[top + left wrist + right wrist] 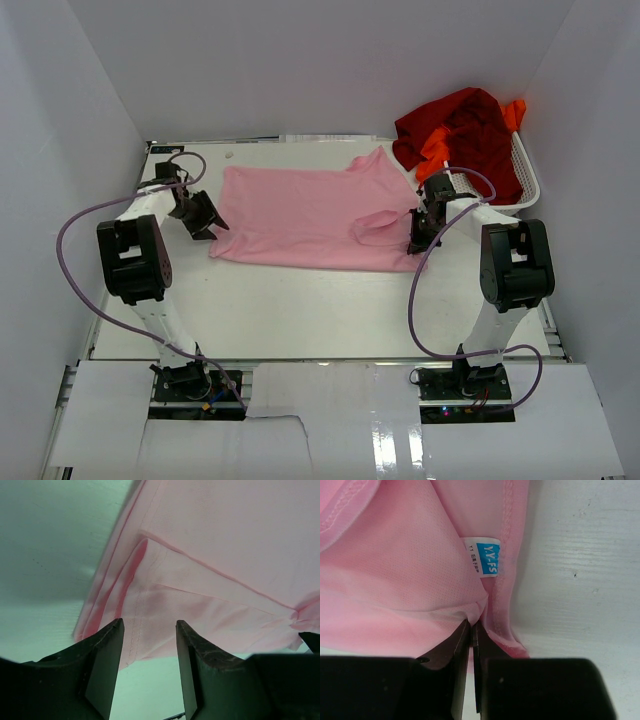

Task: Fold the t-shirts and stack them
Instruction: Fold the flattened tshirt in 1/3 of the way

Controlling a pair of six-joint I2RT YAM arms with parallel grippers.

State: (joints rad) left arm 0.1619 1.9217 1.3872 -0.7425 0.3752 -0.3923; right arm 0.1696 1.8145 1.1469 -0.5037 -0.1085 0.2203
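The pink shirt [300, 215] runs left to right, with the right gripper [471, 626] clamped on its right end, seemingly at the collar [506, 540], and the left gripper [150, 627] open and empty at its left edge.

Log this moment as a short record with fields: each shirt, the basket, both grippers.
pink t-shirt: spread on the table, a fold of cloth raised near its right end
dark red t-shirt: heaped unfolded on the basket
orange t-shirt: bunched under the dark red one, mostly hidden
left gripper: open, at the pink t-shirt's left edge, holding nothing
right gripper: shut on the pink t-shirt, near its blue label
stack: not started
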